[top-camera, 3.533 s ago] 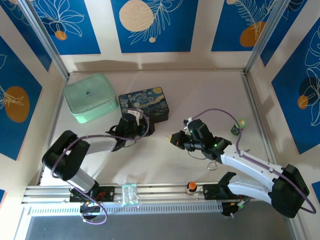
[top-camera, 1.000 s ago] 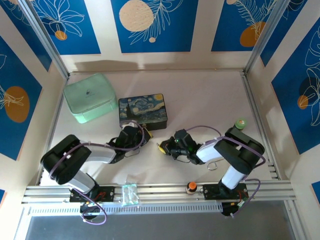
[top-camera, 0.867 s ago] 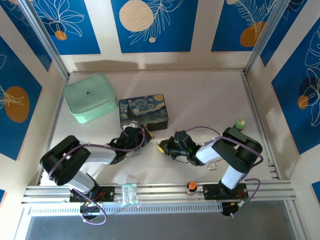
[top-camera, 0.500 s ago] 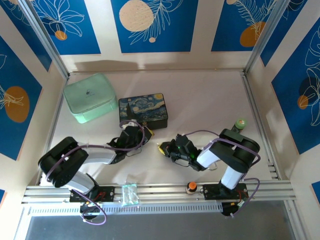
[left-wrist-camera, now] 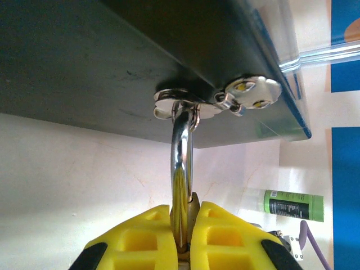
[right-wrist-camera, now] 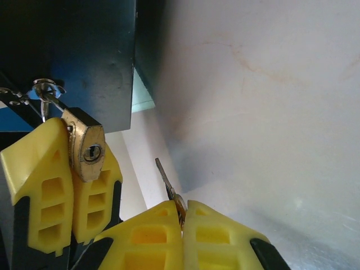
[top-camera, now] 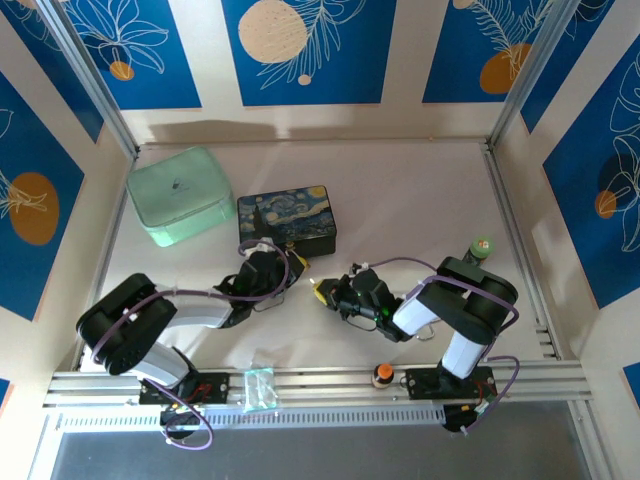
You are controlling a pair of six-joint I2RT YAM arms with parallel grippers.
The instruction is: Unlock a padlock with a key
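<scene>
R gripper (right-wrist-camera: 183,211) was shut tight on the key (right-wrist-camera: 167,183), thin blade poking out past the tips. The padlock (right-wrist-camera: 89,149) sat up & left of those tips, near but not touching, keyhole facing the R wrist cam. L gripper (left-wrist-camera: 183,228) pinched the padlock body. Its shackle (left-wrist-camera: 181,152) was hooked thru the latch (left-wrist-camera: 188,104) on the tin (left-wrist-camera: 101,50). The blade pointed a bit right of the hole, so it prob. needs a small slide left. The table (right-wrist-camera: 253,84) was flat, w/ room between the arms.

Robotics laboratory test cell: white table (top-camera: 400,190) enclosed by blue printed wall panels (top-camera: 305,50); left arm (top-camera: 140,325) and right arm (top-camera: 465,300) bolted to an aluminium rail (top-camera: 330,378)
</scene>
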